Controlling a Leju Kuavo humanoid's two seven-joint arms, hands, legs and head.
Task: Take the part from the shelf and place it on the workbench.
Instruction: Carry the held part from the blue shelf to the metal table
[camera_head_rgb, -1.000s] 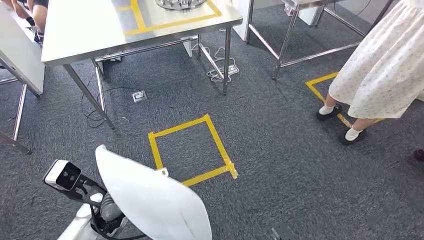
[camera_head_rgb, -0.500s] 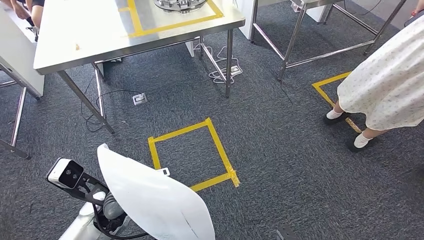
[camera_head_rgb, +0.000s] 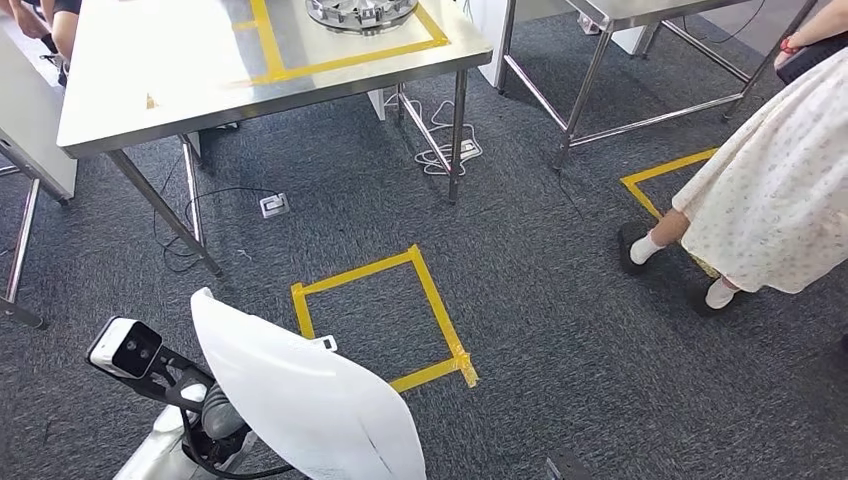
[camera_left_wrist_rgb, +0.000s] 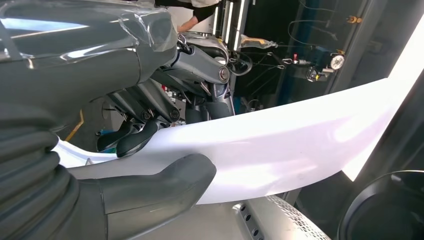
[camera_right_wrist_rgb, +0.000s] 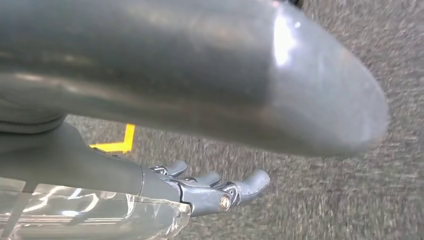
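Observation:
A large curved white part (camera_head_rgb: 300, 400) fills the lower left of the head view, carried in front of my body. In the left wrist view my left hand (camera_left_wrist_rgb: 90, 65) grips that white part (camera_left_wrist_rgb: 280, 145), the thumb (camera_left_wrist_rgb: 155, 190) under its edge and the dark fingers (camera_left_wrist_rgb: 132, 140) on its other side. The steel workbench (camera_head_rgb: 180, 80) stands ahead at upper left, marked with a yellow tape rectangle (camera_head_rgb: 340, 55) that holds a round metal fixture (camera_head_rgb: 360, 12). My right hand (camera_right_wrist_rgb: 210, 192) hangs over the carpet with its fingers stretched out, holding nothing.
A yellow tape square (camera_head_rgb: 380, 310) marks the carpet between me and the bench. A person in a white skirt (camera_head_rgb: 770, 200) stands at right beside another tape mark. A second steel table frame (camera_head_rgb: 600, 70), cables (camera_head_rgb: 440, 140) and a floor socket (camera_head_rgb: 273, 205) lie ahead.
The camera has shifted, so more of the workbench top shows and the floor square sits a little lower. The person at right has stepped. The white part stays in my left hand.

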